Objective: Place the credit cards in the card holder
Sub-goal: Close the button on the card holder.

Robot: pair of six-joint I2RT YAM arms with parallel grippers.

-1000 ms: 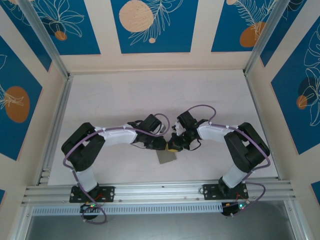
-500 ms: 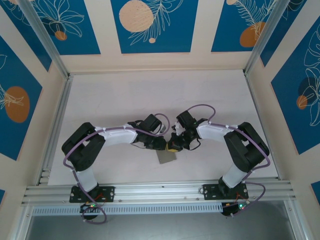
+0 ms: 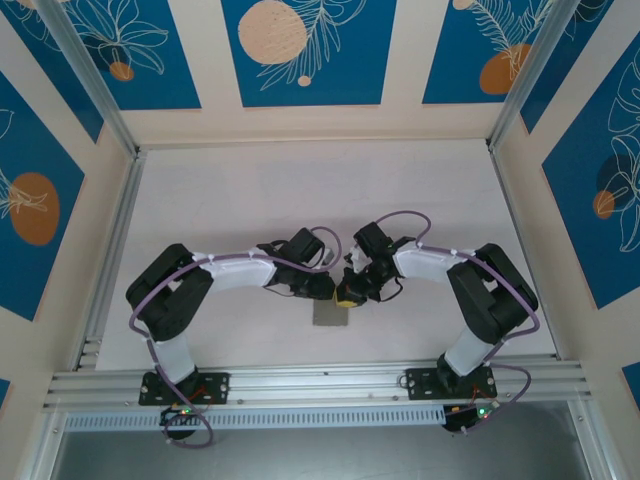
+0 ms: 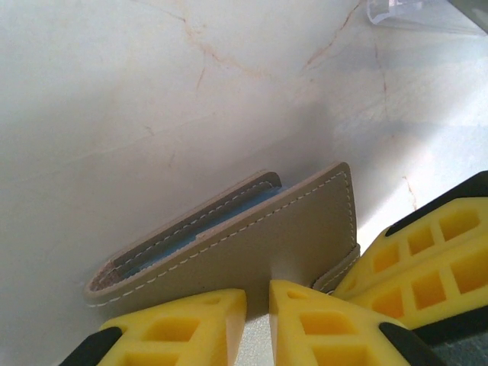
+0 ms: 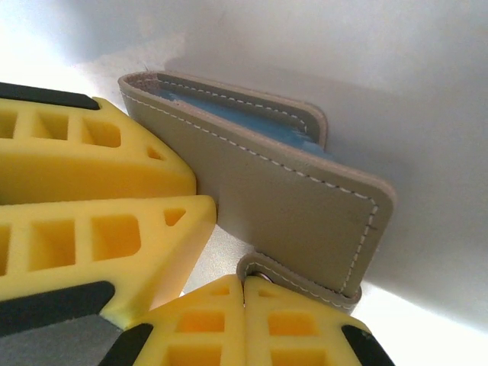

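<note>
Bid to open a wallet: the small flat dull-grey stitched leather card holder (image 4: 274,244) is lying on the pale marbled table (image 4: 114,91), toward 6 o'clock of the table's middle in the overhead view. Its covers are gaping slightly on a bluish lining.

I am crowding it with both grippers. My left gripper (image 4: 258,296) is sitting at its 11 o'clock, yellow fingers a slit apart and tips against the upper cover. I cannot tell whether they are pinching anything. My right gripper (image 5: 244,290) is sitting at its 1 o'clock, jaws pressed together, tips touching the snap tab (image 5: 293,280).

I judge the step in hand to be opening the holder. I am aiming to pin the tab side, lift the cover slowly at its free edge, and avoid dragging the holder across the smooth surface.
</note>
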